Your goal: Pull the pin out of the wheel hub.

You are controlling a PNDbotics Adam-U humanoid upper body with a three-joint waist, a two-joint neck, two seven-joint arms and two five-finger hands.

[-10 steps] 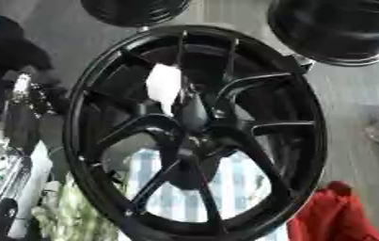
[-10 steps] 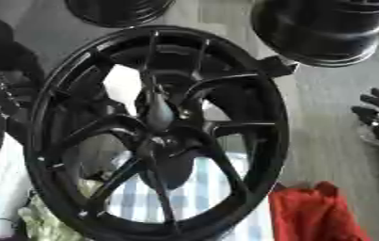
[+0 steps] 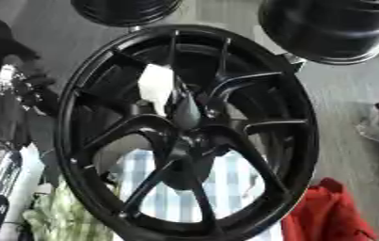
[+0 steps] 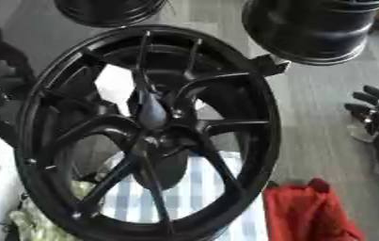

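The wheel hub [image 3: 194, 136] stands tilted in the middle of the view, a black rim with spokes meeting at the centre. A dark pointed piece [image 3: 185, 110] rises just above the centre; it may be the pin, but I cannot tell for sure. A white tag [image 3: 156, 87] shows behind the upper spokes.

The right robot hand [image 4: 372, 110] waits well apart at the right edge, fingers slightly curled and holding nothing. The left robot hand is visible at the left edge.

Risk, in my judgement: the reach is long, and the fingers could strike a spoke and tip the rim.

The right eye view shows the hand's fingers clearly; the left eye view catches only their tips. A red cloth [image 4: 307, 212] lies below.
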